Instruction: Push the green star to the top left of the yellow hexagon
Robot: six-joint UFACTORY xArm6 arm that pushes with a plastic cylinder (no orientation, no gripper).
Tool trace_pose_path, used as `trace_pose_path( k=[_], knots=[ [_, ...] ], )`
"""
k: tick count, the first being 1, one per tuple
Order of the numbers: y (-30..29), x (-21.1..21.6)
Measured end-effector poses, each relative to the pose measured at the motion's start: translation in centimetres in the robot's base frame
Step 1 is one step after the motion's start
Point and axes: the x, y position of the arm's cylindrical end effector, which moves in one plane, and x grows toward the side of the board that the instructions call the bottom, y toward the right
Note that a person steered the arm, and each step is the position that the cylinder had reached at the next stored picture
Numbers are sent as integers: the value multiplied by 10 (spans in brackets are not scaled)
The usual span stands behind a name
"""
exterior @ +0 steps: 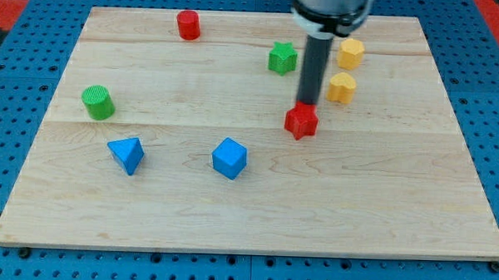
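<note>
Tip (pixel 307 103): plain rod, no claw, touching red star (pixel 301 121) at its 12 o'clock
Green star (pixel 281 57): at 9 o'clock of yellow hexagon (pixel 350 54), rod between them

My tip (pixel 307 103) touches the red star (pixel 301 121), below-right of the green star (pixel 281 58).

green star (pixel 281 57) – yellow hexagon (pixel 351 53): open gap

You get one view only: it looks down at a slant from in front of the wooden table (pixel 246 231), far enough to take in the whole top and its blue surround (pixel 19 65).
</note>
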Motion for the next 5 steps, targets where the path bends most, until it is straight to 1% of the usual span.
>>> trace_pose_path(
  k=[2, 3, 5],
  knots=[
    [-13, -61],
    [-35, -63],
    [-33, -131]
  ],
)
